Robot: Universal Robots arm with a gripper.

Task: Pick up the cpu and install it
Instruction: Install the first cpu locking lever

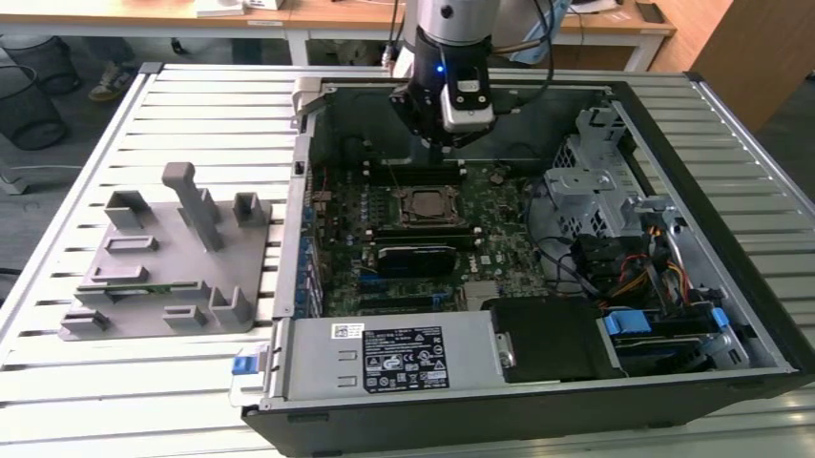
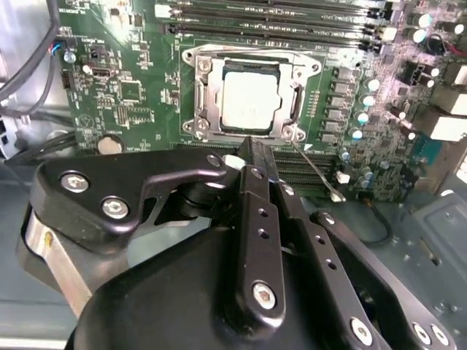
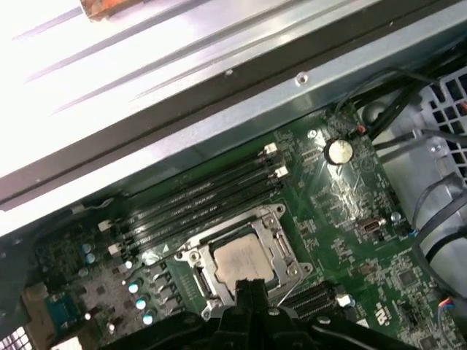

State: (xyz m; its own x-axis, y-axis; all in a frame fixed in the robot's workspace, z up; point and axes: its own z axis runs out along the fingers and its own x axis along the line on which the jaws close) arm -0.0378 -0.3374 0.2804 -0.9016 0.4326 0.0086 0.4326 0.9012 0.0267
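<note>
now | cpu [image 2: 248,98]: silvery square, seated in socket frame [image 2: 198,102] | hand [image 2: 252,157]: closed, empty

I see the cpu [image 2: 248,100] as pale brushed metal, matt, in a shiny steel socket frame [image 2: 201,98]. My gripper [image 2: 252,157] looks matt black metal; the fixture blocks [image 1: 172,258] dull grey plastic.

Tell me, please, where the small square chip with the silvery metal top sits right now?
The silvery square cpu lies in the metal-framed socket on the green motherboard, beside the memory slots in both wrist views, just beyond the shut black gripper.
</note>
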